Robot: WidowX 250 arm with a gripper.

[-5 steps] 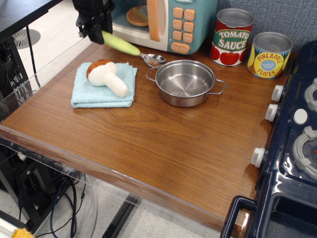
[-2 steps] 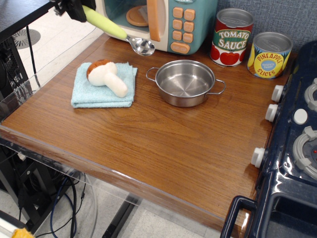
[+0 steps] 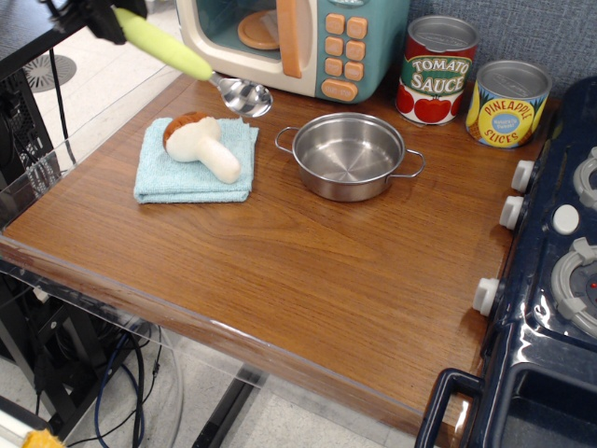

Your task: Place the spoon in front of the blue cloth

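Observation.image: empty steel pot [image 3: 348, 155] beside blue cloth [image 3: 194, 165].

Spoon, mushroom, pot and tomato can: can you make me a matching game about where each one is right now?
Things:
1. spoon
2. plush mushroom
3. steel pot
4. tomato sauce can

Places:
A. lying on the blue cloth
B. standing beside the pineapple can
C. held up in the air by the gripper
D. empty, on the wood to the right of the cloth

Pairs: 1-C, 2-A, 3-D, 4-B
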